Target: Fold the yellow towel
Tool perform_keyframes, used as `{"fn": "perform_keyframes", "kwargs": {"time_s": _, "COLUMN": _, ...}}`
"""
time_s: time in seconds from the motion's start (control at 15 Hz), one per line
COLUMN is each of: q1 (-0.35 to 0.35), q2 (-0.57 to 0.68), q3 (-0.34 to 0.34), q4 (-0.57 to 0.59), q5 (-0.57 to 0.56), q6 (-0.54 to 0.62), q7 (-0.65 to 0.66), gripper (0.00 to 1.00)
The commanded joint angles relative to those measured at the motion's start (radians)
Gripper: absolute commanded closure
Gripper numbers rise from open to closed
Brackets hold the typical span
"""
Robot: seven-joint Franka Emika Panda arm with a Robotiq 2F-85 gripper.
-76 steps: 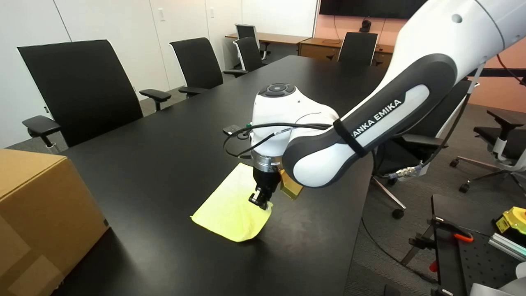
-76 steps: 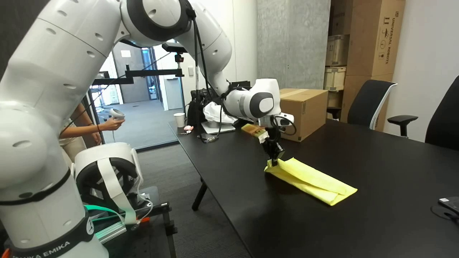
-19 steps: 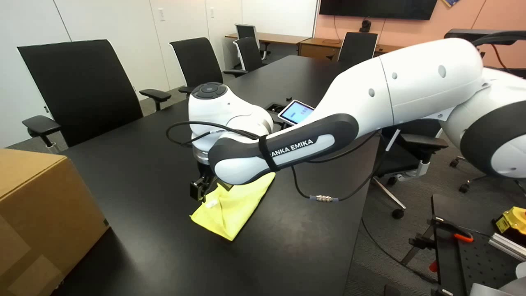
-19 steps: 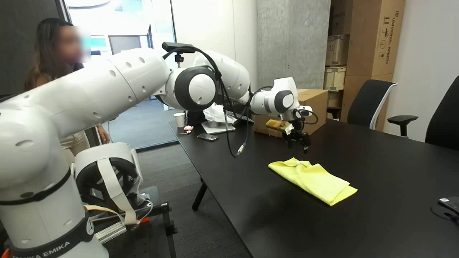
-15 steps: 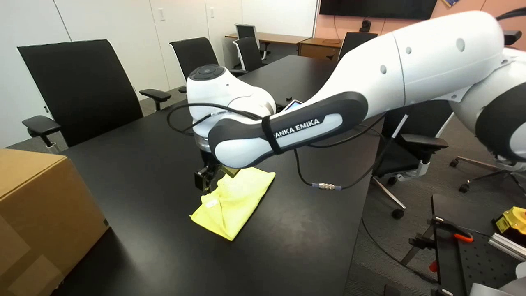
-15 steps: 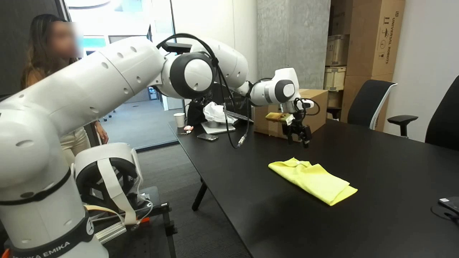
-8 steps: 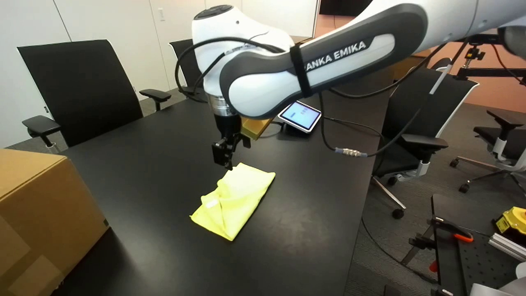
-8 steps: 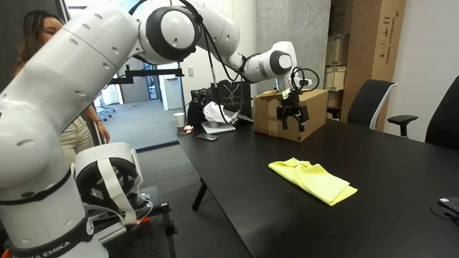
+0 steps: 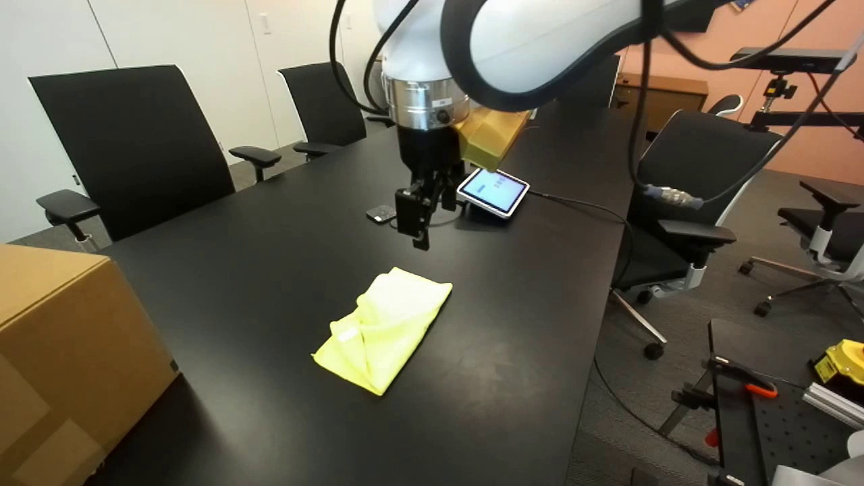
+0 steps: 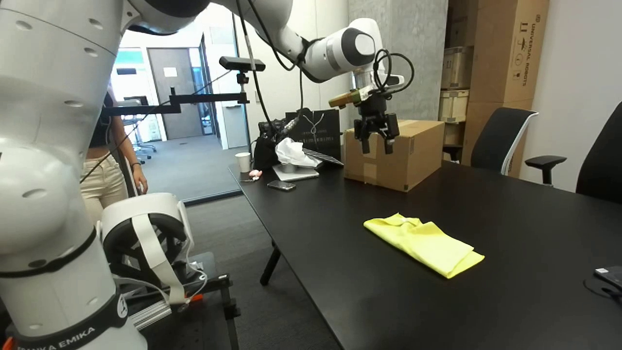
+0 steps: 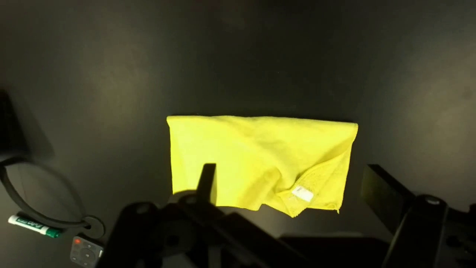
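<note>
I note the dark bench (image 9: 486,432), with a cardboard box (image 9: 84,358) standing on it, cut off by the frame in an exterior view. The yellow towel (image 10: 423,245) lies on the bench, doubled into a rough rectangle: one long edge straight, the opposite one uneven, one corner rumpled. My hand (image 10: 377,147) hangs above, well apart from the cloth, its fingers (image 11: 206,182) spread with nothing between them. At the rumpled corner a white label (image 11: 303,194) faces up.

I judge the main fold made and that corner in need of squaring. To do it well, I would descend straight over it, pinch only the loose layer, draw it outward low until the hems meet, and let go there so the rest is not dragged.

Not verified: the under layer is hidden; one finger masks part of the towel in the wrist view; I cannot tell which layer bears the label, nor read its print.
</note>
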State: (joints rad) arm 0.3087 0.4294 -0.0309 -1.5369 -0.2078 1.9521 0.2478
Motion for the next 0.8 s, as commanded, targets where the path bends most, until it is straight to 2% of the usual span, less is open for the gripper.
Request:
{"fn": "perform_keyframes", "kwargs": {"time_s": 0.0, "q1": -0.016, "q2": -0.213, "q3": 0.043, "q4": -0.24, "q5": -0.016, "q6": 0.063, "q7": 0.09, "gripper": 0.0}}
{"fn": "perform_keyframes", "kwargs": {"time_s": 0.47, "q1": -0.059, "q2": -0.53, "q3": 0.107, "q4": -0.593, "q5": 0.016, "q6": 0.207, "q7": 0.331, "gripper": 0.0}}
{"fn": "perform_keyframes", "kwargs": {"time_s": 0.73, "q1": -0.114, "q2": -0.726, "q3": 0.138, "q4": -0.814, "q5": 0.013, "q6": 0.288, "q7": 0.405, "gripper": 0.0}}
